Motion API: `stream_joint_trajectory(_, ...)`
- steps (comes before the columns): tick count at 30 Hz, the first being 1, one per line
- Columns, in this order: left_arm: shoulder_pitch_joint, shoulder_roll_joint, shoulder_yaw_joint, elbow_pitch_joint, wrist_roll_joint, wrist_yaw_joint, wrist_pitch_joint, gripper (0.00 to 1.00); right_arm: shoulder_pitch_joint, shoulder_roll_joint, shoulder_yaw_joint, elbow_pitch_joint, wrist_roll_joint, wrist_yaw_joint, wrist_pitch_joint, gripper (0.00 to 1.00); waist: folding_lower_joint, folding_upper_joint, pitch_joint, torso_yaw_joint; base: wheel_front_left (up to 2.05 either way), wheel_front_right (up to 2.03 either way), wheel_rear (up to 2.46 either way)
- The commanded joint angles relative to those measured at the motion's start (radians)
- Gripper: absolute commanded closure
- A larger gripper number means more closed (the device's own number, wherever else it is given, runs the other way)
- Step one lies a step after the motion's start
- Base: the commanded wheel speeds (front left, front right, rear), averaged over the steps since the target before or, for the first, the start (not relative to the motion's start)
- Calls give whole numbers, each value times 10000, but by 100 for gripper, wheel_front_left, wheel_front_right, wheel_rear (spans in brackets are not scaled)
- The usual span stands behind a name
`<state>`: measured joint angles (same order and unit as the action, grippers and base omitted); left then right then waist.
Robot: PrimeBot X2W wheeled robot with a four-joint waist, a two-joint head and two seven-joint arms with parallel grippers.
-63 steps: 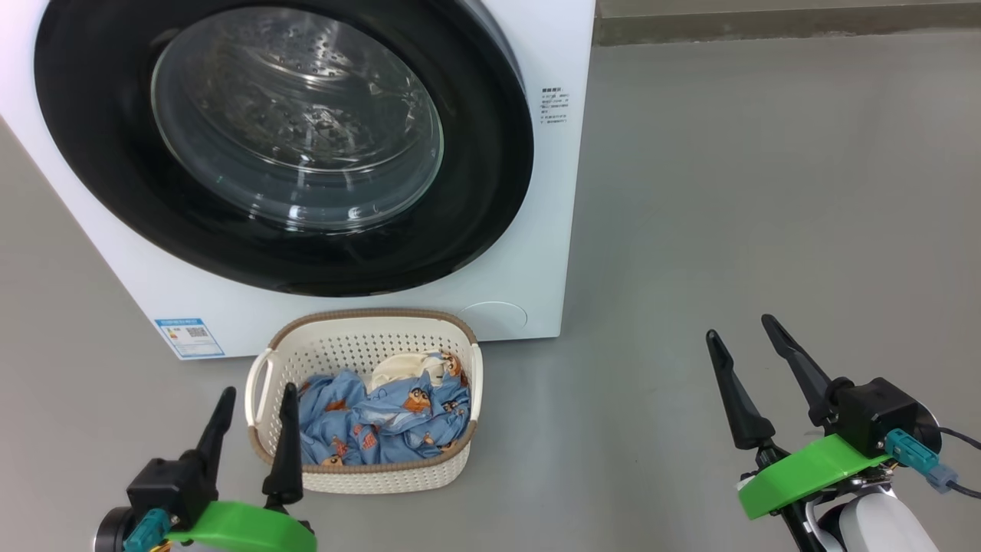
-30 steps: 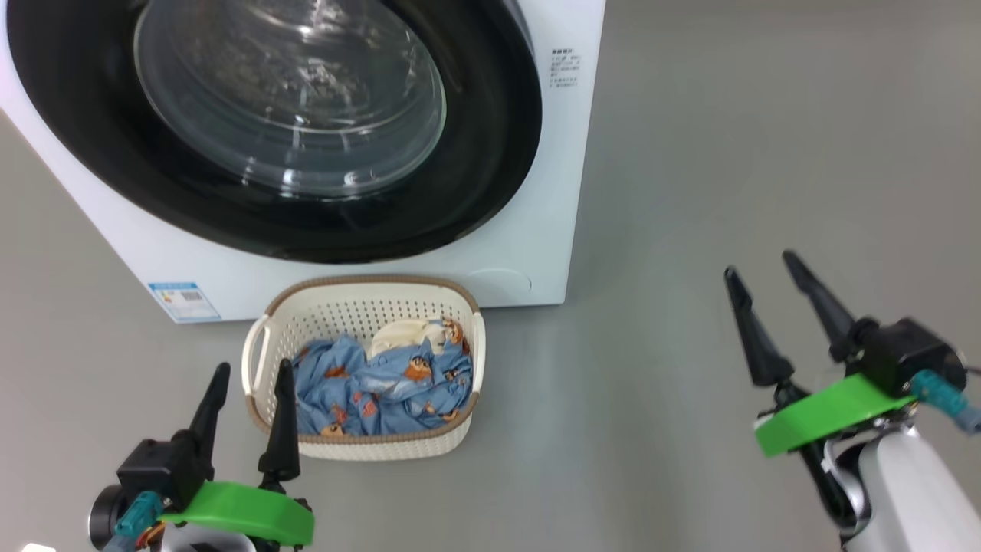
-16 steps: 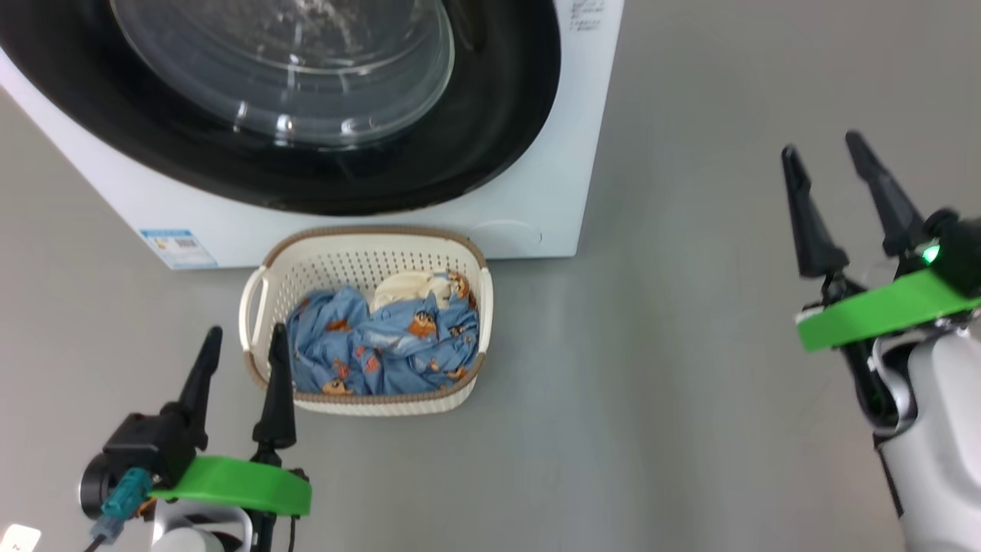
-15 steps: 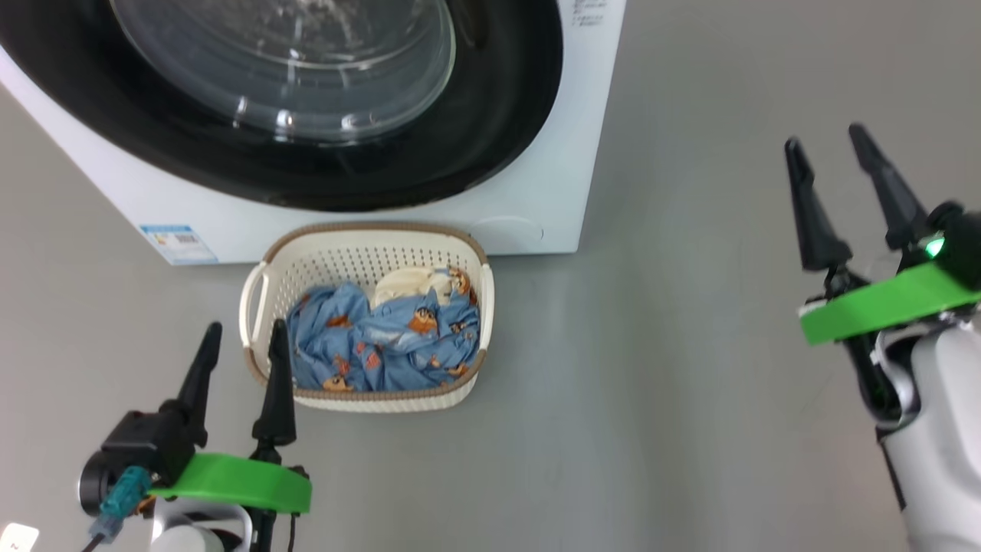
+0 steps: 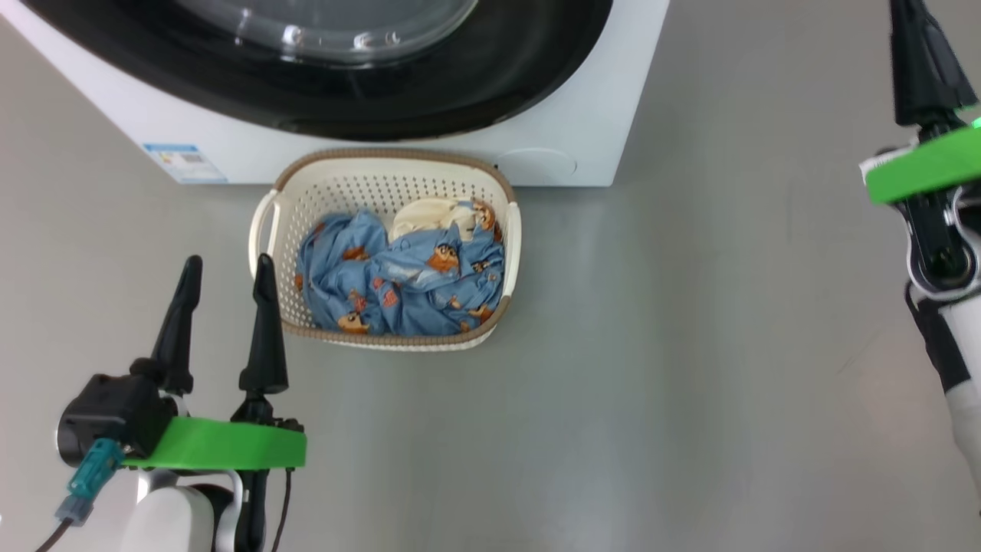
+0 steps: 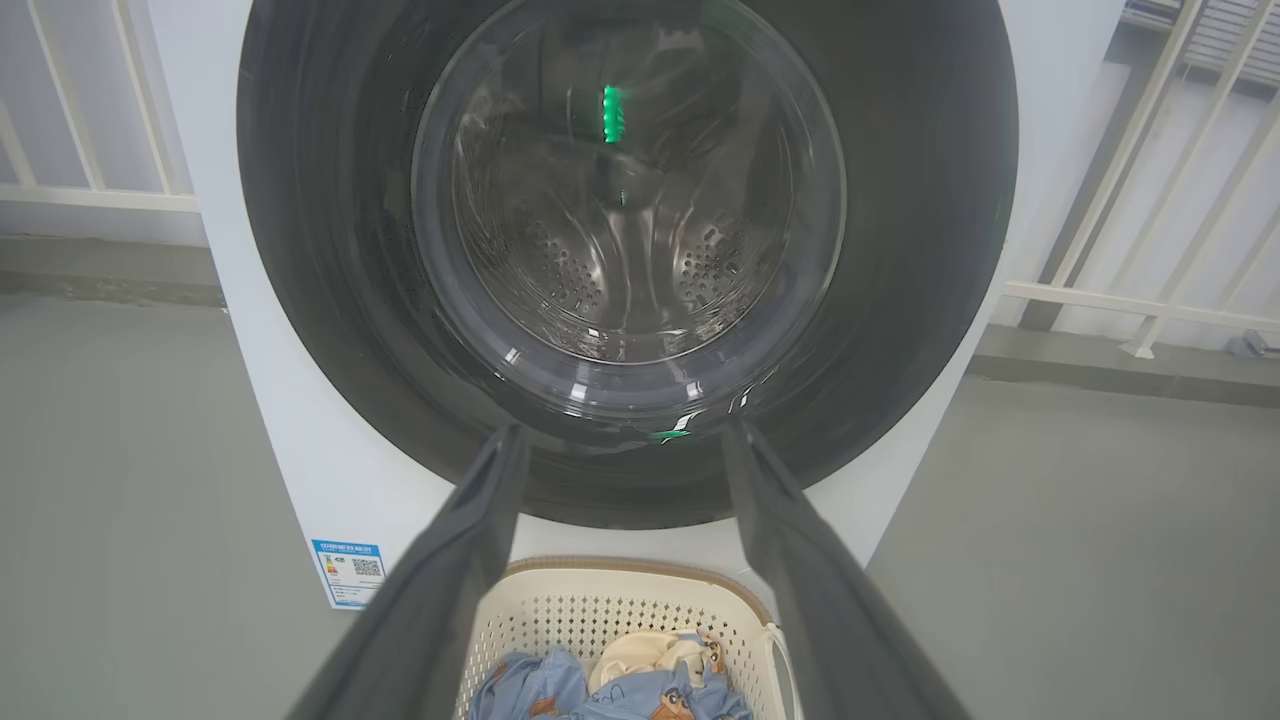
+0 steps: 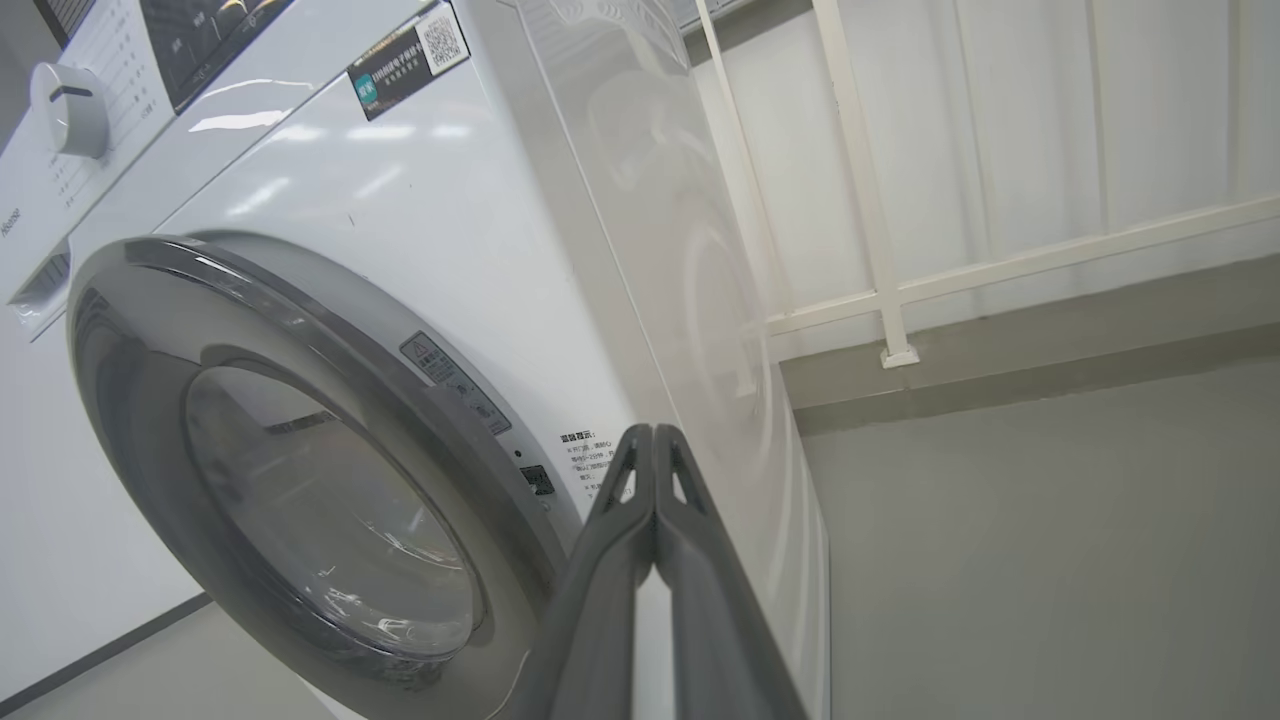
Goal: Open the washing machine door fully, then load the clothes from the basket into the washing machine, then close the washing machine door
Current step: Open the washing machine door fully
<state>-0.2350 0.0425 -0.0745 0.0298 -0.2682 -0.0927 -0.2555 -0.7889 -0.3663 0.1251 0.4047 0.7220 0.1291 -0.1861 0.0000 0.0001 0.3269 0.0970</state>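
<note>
Cream basket [image 5: 391, 156] just beside left fingers [image 5: 265, 330]

"How's the left gripper [image 5: 228, 262] sitting?"
"Low on its own left side, both fingers [image 5: 264, 330] spread wide apart, pointing forward, nothing between them."
"And the right gripper [image 7: 652, 432]?"
"Held higher, far out to the right, jaws pressed together along their length, gripping nothing. A pale forearm [image 5: 967, 414] hangs below."

Left tool [image 5: 228, 261] and right tool [image 7: 652, 432]: two long tapered black fingers [image 5: 178, 322] each, on a black block [image 5: 115, 414] backed by a bright green plate [image 5: 222, 448]. Glossy white forearm [image 5: 165, 521]; a teal plug [image 5: 90, 469] with a thin cable [image 5: 47, 539] at the left wrist.
</note>
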Motion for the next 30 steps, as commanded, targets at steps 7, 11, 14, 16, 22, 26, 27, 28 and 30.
stream_joint_trajectory(7, -457, 104, 340, -294, 46, -83, -63, 0, -1404, -248, 990, 38, 3194, 16, 1504, 100, 0, -1, 734, 360, 0, 0, 0)
stream_joint_trajectory(11, -580, 90, 292, -274, 13, -104, -63, 0, -2134, -387, 1113, 395, 4687, 16, 2365, 100, 0, -1, 949, 493, 0, 0, 0)
stream_joint_trajectory(14, -667, 84, 240, -262, -21, -108, -63, 0, -2619, -435, 1136, 753, 5650, 16, 3041, 100, 0, -1, 1112, 610, 0, 0, 0)
stream_joint_trajectory(16, -723, 82, 172, -256, -98, -92, -63, 0, -2916, -426, 1172, 940, 6251, 16, 3599, 100, 0, -1, 1208, 697, 0, 0, 0)
stream_joint_trajectory(22, -717, 80, 55, -333, -243, 13, -63, 0, -3681, -512, 1411, 1284, 7129, 16, 4733, 100, 0, -1, 1485, 917, 0, 0, 0)
stream_joint_trajectory(26, -776, 79, -60, -388, -329, 54, -63, 0, -4192, -405, 1325, 1657, 7627, 16, 5141, 100, 0, -1, 1723, 1065, 0, 0, 0)
stream_joint_trajectory(27, -793, 79, -82, -388, -349, 66, -63, 0, -4320, -371, 1276, 1754, 7765, 16, 5242, 100, 0, -1, 1773, 1104, 0, 0, 0)
stream_joint_trajectory(28, -808, 79, -100, -377, -369, 78, -63, 0, -4440, -328, 1223, 1874, 7931, 16, 5386, 100, 0, -1, 1817, 1142, 0, 0, 0)
stream_joint_trajectory(30, -849, 79, -157, -359, -428, 114, -63, 0, -4825, -305, 1150, 2232, 8289, 16, 5907, 100, 0, -1, 1949, 1260, 0, 0, 0)
